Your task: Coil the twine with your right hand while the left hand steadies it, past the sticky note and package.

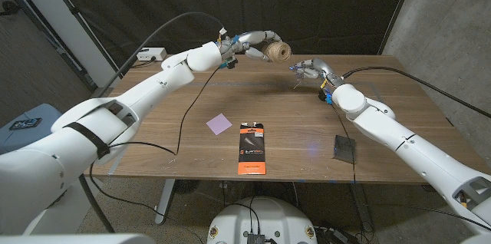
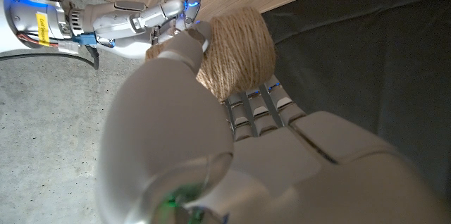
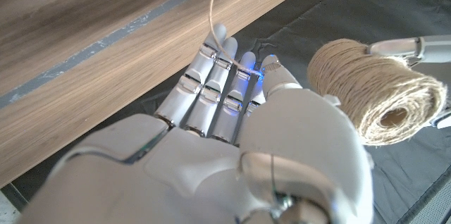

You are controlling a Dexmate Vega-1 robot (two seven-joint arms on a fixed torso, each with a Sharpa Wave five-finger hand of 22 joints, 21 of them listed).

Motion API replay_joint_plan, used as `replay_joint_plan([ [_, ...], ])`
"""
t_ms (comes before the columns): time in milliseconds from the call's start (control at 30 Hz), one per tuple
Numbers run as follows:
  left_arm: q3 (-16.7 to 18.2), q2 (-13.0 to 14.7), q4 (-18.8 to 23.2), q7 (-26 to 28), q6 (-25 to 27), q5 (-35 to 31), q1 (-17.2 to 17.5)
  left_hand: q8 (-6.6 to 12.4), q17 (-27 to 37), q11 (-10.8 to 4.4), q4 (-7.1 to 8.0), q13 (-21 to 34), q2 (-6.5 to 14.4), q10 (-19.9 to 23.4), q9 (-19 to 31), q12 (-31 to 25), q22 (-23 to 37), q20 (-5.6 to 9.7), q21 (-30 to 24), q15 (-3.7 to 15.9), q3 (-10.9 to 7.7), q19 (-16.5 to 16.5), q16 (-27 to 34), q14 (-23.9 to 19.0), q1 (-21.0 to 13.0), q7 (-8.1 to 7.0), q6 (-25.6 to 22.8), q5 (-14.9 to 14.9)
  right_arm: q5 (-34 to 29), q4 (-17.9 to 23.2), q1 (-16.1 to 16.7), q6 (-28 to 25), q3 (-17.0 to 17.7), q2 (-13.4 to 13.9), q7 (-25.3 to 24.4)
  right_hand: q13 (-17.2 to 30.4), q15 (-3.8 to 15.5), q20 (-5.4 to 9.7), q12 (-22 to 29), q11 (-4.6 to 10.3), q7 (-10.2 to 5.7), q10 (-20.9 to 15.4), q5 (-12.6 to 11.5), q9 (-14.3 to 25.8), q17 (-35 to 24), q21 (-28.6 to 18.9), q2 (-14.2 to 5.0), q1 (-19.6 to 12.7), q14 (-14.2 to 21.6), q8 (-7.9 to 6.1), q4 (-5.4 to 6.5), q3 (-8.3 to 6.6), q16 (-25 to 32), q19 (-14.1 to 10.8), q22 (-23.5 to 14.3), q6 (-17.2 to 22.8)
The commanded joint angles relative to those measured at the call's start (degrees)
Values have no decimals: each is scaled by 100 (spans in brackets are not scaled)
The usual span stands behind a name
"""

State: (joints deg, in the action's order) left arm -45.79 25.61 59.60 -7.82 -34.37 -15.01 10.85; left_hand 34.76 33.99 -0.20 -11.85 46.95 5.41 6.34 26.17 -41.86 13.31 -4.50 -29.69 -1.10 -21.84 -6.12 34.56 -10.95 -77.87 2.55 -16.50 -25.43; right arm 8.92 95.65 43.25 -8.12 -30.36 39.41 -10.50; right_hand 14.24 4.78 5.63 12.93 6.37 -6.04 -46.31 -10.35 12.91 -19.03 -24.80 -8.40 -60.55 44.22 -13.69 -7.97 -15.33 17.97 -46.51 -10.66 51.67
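1. Head view: left hand [image 1: 253, 42] grips the twine spool [image 1: 279, 49] above the far table edge, beyond the sticky note [image 1: 219, 123] and package [image 1: 252, 147]. Right hand [image 1: 308, 70] is close by.
2. Left wrist view: fingers wrap the spool; a loose grip could let it roll.
3. Right wrist view: strand [image 3: 212, 5] runs over the right fingers [image 3: 211, 76], which are curled; whether they pinch it, cannot tell. Strand may slip off mid-wind.
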Motion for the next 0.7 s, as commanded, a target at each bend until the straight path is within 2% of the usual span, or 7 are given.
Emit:
replay_joint_plan([
  [33,-18,18,-68,49,-64,1,-28,43,110,13,253,22,152,42,81,11,4,-8,-41,20,-289,11,45,-23,-14,78,-279,-24,-60,74,21,-49,-61,-16,2,26,757,476,-20,-7,10,36,-1,23,-17,-31,-31,4,-28,23,-14,11,4,34,-17,-13],
  [367,13,71,-66,22,-122,36,-27,43,103,11,255,27,141,39,83,12,2,2,-55,21,-289,15,38,-28,-1,87,-285,-25,-77,146,23,-167,-99,-78,-43,27,759,476,-21,-15,14,30,0,23,-21,-38,-30,8,-33,25,-12,18,2,33,-16,-14],
  [700,-13,15,-358,21,-331,54,-139,39,100,5,247,20,140,43,85,18,0,-3,-65,21,-299,26,35,-36,-10,79,-280,-28,-77,212,40,-266,-157,-109,-34,29,758,474,-28,-13,21,41,0,24,-21,-40,-33,12,-47,29,-9,23,-9,46,-15,-17],
])
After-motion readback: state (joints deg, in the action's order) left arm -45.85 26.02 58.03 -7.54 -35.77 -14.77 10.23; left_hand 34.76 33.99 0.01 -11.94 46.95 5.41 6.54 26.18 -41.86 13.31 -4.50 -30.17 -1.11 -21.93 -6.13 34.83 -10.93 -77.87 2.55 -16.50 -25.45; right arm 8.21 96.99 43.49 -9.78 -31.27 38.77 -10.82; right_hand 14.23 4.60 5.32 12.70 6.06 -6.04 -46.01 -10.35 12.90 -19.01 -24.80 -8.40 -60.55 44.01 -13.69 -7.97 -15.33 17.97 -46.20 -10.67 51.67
